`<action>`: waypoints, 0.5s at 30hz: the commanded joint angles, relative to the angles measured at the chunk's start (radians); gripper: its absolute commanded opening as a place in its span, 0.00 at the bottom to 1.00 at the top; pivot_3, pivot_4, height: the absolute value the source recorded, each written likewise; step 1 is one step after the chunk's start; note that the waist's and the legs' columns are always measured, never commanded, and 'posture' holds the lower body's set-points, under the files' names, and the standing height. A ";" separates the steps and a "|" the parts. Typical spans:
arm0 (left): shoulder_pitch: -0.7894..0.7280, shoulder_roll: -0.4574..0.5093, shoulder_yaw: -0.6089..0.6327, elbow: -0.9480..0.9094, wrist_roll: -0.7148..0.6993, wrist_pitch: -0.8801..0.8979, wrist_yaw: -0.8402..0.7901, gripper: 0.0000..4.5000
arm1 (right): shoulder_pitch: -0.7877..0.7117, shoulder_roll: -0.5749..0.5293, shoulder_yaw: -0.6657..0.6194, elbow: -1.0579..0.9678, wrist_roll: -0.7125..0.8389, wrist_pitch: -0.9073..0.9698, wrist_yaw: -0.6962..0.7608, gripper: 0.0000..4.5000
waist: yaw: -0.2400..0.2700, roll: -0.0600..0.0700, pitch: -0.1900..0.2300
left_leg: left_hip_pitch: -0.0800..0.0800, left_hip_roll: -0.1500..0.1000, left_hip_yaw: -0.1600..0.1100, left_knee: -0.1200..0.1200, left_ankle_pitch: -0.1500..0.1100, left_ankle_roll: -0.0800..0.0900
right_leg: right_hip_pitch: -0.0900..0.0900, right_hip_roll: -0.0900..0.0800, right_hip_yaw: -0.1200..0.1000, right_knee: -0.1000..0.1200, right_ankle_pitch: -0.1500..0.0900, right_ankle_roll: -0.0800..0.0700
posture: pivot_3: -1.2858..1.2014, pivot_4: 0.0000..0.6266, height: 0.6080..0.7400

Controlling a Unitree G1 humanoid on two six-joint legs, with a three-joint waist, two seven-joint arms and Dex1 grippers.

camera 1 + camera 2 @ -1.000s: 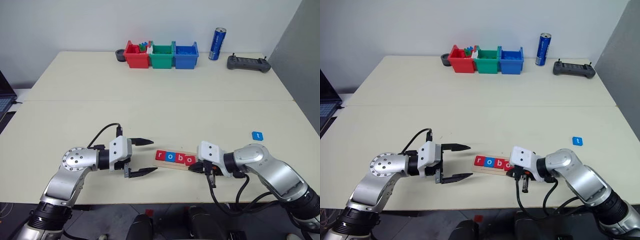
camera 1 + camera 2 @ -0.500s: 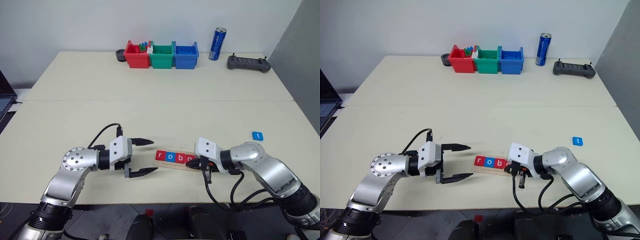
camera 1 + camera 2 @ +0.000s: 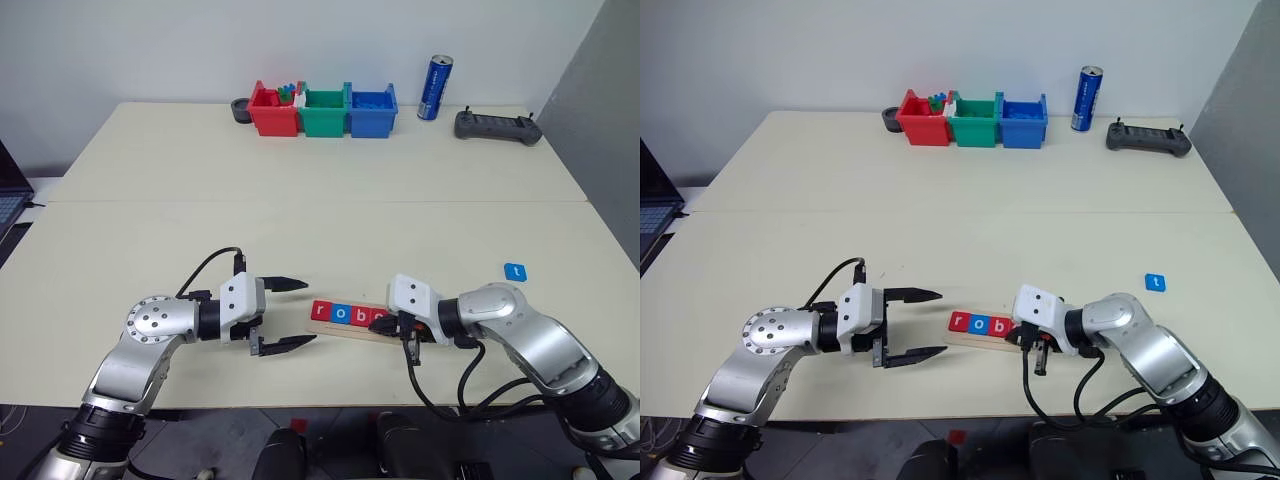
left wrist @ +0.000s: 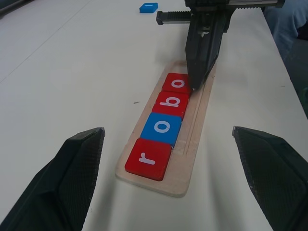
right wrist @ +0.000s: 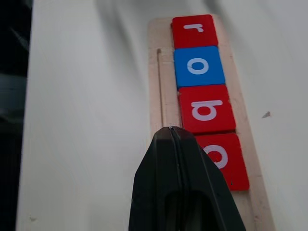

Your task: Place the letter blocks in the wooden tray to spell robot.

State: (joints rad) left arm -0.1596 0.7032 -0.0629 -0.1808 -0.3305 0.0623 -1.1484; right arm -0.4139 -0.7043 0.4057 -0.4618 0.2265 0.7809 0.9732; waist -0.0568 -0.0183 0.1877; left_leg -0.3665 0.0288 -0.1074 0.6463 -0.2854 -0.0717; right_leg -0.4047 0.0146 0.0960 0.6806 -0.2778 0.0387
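Fingers of the left gripper (image 3: 283, 313) stand spread and empty, just left of the long pale wooden tray (image 4: 196, 126). In it lie four flat square letter blocks (image 4: 167, 125), r-o-b-o. The right gripper (image 4: 195, 86), clenched on nothing, touches the last o. The small blue t tile (image 3: 514, 271) lies well right, nearer the right arm.

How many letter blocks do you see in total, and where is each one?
5. Four sit in a row in the wooden tray: red r, blue o, red b, red o. The blue t lies apart on the table, to the robot's right.
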 commanded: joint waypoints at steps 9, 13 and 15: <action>0.008 0.008 0.015 -0.015 -0.009 -0.013 -0.003 1.00 | 0.013 -0.116 -0.032 -0.016 -0.031 -0.029 0.001 0.01 | 0.000 0.000 0.000 | 0.000 0.000 0.000 0.000 0.000 0.000 | 0.000 0.000 0.000 0.000 0.000 0.000 | 0.52 0.24 1.00; 0.007 0.007 0.015 -0.006 -0.007 -0.021 -0.005 1.00 | -0.002 -0.104 0.010 0.037 -0.088 -0.074 -0.007 0.01 | 0.000 0.000 0.000 | 0.000 0.000 0.000 0.000 0.000 0.000 | 0.000 0.000 0.000 0.000 0.000 0.000 | 0.52 0.24 1.00; 0.008 0.006 0.015 -0.004 -0.005 -0.024 -0.005 1.00 | -0.010 -0.098 0.026 0.060 -0.113 -0.096 -0.006 0.01 | -0.001 0.000 0.000 | 0.000 0.000 0.000 0.000 0.000 0.000 | 0.000 0.000 0.000 0.000 0.000 0.000 | 0.52 0.24 1.00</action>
State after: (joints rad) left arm -0.1548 0.7038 -0.0628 -0.1772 -0.3308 0.0566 -1.1498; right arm -0.4066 -0.8036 0.4250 -0.4046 0.1375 0.7146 0.9723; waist -0.0574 -0.0183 0.1877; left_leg -0.3663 0.0288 -0.1070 0.6462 -0.2854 -0.0717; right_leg -0.4047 0.0147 0.0963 0.6805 -0.2779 0.0388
